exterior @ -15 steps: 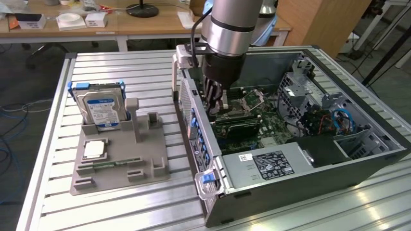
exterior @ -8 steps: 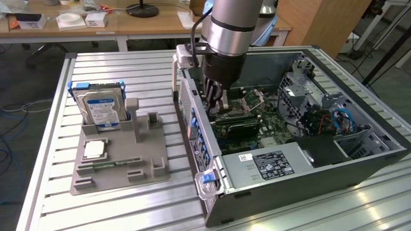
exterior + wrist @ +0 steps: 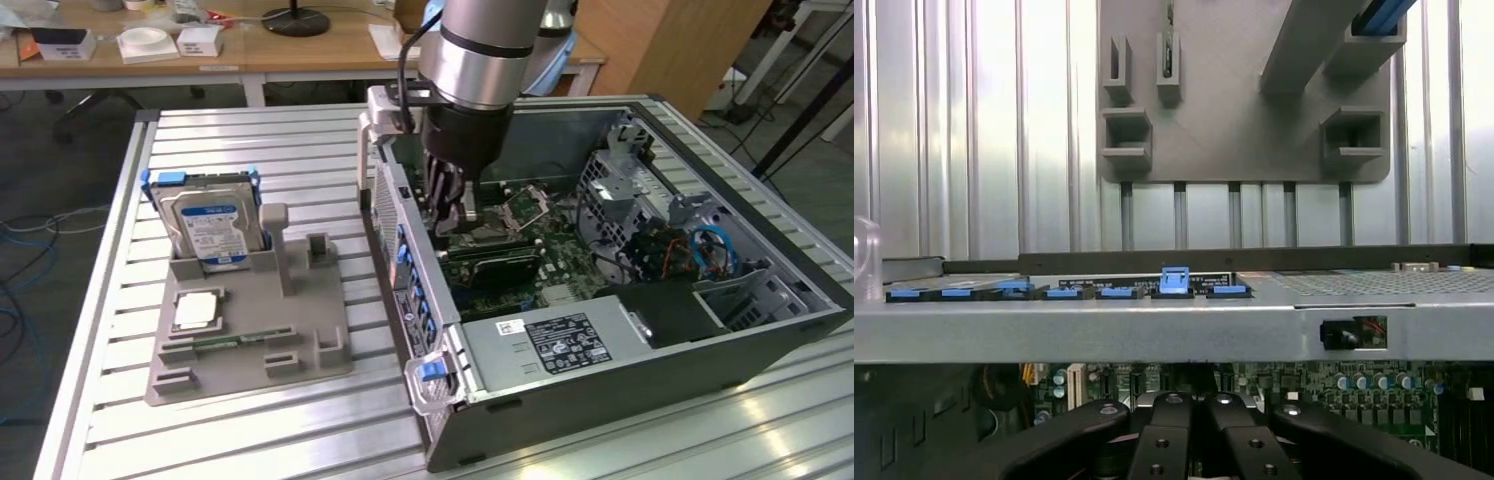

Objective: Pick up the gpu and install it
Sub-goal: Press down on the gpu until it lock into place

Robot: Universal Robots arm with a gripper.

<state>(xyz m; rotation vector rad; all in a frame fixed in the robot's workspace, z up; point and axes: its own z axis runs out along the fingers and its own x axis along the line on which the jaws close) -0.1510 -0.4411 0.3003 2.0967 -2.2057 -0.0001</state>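
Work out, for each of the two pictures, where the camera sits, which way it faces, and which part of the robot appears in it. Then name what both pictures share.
Exterior view: sits above the slatted table, looking down at the open computer case and the grey holder tray; the arm and the shut gripper reach into the case.
Wrist view: sits on the wrist above the case, looking down at the case wall and the tray; the gripper shows.
Shared: gripper, case wall, motherboard, tray, table.

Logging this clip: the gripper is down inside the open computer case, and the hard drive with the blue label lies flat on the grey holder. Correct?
Not quite. In the exterior view the hard drive stands upright on the grey holder, not flat. The gripper is indeed down inside the open computer case.
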